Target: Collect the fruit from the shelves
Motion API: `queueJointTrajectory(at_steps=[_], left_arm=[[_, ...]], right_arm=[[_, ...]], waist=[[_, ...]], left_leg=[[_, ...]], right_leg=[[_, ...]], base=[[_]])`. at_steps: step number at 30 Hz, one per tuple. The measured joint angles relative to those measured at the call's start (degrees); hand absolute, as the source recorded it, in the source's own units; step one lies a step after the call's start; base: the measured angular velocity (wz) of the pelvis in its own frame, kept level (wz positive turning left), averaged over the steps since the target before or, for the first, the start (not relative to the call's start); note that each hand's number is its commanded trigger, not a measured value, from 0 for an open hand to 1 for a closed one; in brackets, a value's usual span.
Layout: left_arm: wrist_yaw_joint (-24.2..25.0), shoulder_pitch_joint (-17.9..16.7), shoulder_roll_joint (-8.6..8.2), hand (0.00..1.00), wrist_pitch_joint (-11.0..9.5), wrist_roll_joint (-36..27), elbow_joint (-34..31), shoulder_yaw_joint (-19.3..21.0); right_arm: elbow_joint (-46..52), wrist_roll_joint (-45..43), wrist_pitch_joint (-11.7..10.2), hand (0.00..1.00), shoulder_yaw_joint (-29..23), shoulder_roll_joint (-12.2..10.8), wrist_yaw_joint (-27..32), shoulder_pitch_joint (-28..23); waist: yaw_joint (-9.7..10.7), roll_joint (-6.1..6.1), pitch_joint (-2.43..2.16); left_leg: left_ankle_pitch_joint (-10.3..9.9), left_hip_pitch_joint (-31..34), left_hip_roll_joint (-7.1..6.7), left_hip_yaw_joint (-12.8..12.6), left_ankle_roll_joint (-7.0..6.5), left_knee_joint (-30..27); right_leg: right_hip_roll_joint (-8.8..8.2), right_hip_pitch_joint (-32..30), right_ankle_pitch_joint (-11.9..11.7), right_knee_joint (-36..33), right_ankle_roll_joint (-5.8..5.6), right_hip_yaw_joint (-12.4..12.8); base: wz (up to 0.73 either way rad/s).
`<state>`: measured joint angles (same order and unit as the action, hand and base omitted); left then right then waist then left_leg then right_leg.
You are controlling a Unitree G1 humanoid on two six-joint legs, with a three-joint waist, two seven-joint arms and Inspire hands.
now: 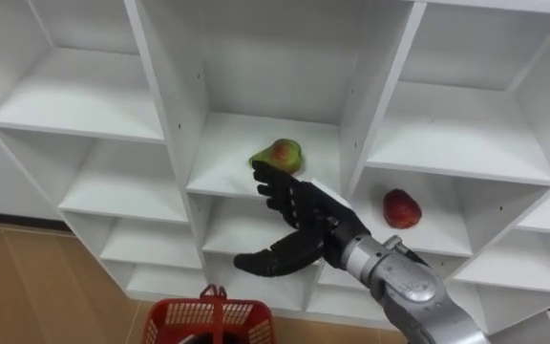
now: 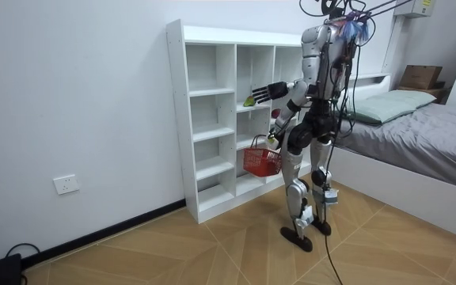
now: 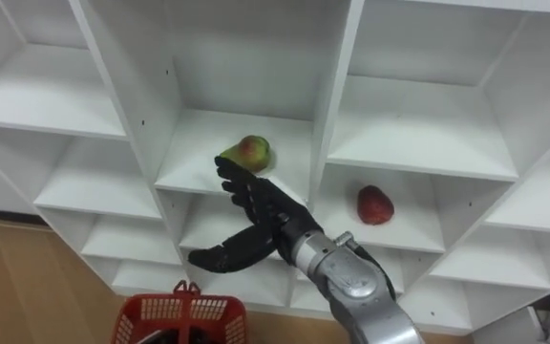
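**Left eye view:** The right robot hand (image 1: 299, 212) is released, with its fingers spread just before the green-red fruit (image 1: 281, 153) on the closet (image 1: 165, 105) shelf. A red fruit (image 1: 401, 207) lies in the neighbouring compartment to the right. The red basket (image 1: 208, 311) hangs below.

**Room view:** The left robot hand (image 2: 274, 139) is at the basket; we cannot tell its grasp.

**Right eye view:** We cannot tell whether hand and fruit touch.

We judge the reach to be in hand. Next, advance, close round the fruit and lower it into the basket.
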<state>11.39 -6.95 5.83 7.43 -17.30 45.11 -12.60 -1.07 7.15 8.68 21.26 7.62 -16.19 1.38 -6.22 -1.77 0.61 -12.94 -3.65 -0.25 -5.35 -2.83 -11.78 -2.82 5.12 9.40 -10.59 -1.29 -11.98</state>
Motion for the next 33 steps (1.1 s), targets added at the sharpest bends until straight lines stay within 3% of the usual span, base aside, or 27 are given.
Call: queueJointTrajectory(at_steps=[6,13,23,26,33], left_arm=[[-0.11,-0.74,0.03,1.0,-0.04,0.0,0.04,2.5],[-1.39,-0.35,0.06,1.0,-0.85,0.02,3.08,3.61],[-2.44,-0.42,-0.07,1.0,-1.47,-0.01,3.26,4.81],[-2.36,-0.39,-0.01,1.0,-2.03,-0.04,3.69,5.7],[-2.19,-0.36,0.15,1.0,-3.9,-0.01,5.25,5.88]], right_arm=[[2.4,-5.48,0.0,0.0,-0.02,0.02,0.65,0.0],[4.24,-8.09,-0.03,0.0,-0.25,0.01,0.68,0.91],[4.34,-21.94,-0.01,0.0,-0.37,0.96,3.82,2.18],[5.84,-25.7,0.12,0.0,-0.74,1.06,3.81,2.25],[10.68,-28.48,0.02,0.0,-2.3,0.61,5.01,3.37]], waist=[[-0.57,0.9,-0.32],[-0.55,1.35,-0.26],[-1.96,0.47,-0.11],[-2.06,-0.28,0.18],[-2.19,-1.24,-0.22]], left_leg=[[0.0,-0.83,0.05,-0.51,0.0,0.13],[0.02,-1.01,0.18,-0.58,0.02,0.83],[0.12,-1.1,0.28,-0.61,0.18,1.15],[0.16,-0.93,0.33,-0.58,0.23,1.07],[0.15,-1.03,0.33,-0.53,0.23,1.24]], right_leg=[[0.07,0.06,0.0,0.01,0.0,0.87],[0.24,0.3,0.0,-0.02,0.0,0.99],[0.37,0.07,0.0,0.0,0.0,1.18],[0.4,-0.14,0.0,-0.01,0.0,1.06],[0.38,-0.15,0.0,0.06,0.0,0.99]], base=[[-0.05],[0.0],[0.0],[0.0],[0.0]])
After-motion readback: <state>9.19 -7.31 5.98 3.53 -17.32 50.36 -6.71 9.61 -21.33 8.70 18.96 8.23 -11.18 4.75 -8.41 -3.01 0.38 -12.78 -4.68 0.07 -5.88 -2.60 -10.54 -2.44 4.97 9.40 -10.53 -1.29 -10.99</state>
